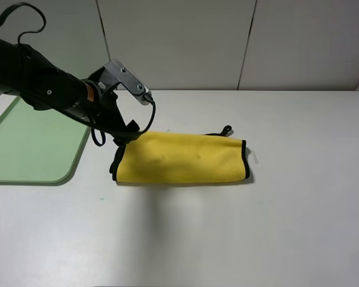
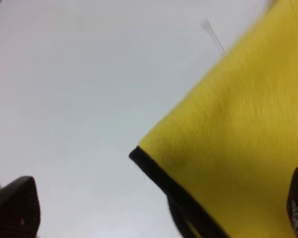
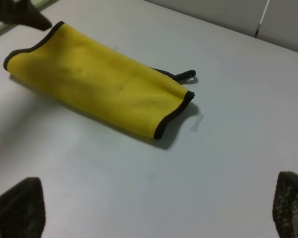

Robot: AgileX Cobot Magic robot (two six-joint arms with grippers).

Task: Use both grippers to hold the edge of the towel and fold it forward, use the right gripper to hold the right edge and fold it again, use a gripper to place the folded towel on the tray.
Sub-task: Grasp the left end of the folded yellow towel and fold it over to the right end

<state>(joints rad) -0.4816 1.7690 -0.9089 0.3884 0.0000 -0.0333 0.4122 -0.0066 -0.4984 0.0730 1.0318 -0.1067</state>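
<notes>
My right gripper [image 3: 155, 206]: jaws spread wide, nothing in them, hovering over table [image 1: 257, 239], well back from towel [image 1: 182, 158]. Towel folded into long strip, lying flat on table, black trim [image 2: 159, 173] at both short ends, loop [image 3: 185, 75] poking out by right end, pale mark on table just beyond. My left gripper [image 2: 158, 206]: arm slants down from far left, jaws wide too, gripping nothing, towel's left corner between fingertips, can't tell if touching. Green tray [image 1: 30, 143] further left, near towel but apart, towel not in it.
</notes>
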